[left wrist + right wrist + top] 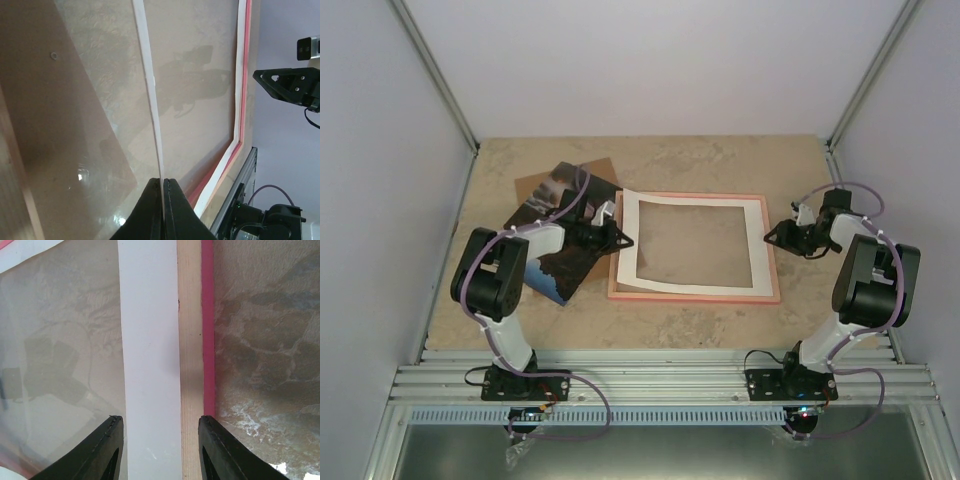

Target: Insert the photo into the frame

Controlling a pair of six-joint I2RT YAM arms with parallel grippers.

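The photo (552,272) is seen outside the pink frame (695,297), beneath the left arm.
The photo is laid flat on the table (720,160) just left of the frame, behind the left gripper (623,240). That gripper's fingers are pressed together at the left strip of the white mat (695,203); whether the strip is pinched cannot be told. The right gripper (770,237) is held over the frame's right side, fingers apart, well apart from the photo.

White mat (695,199), brown backing bd (532,187)
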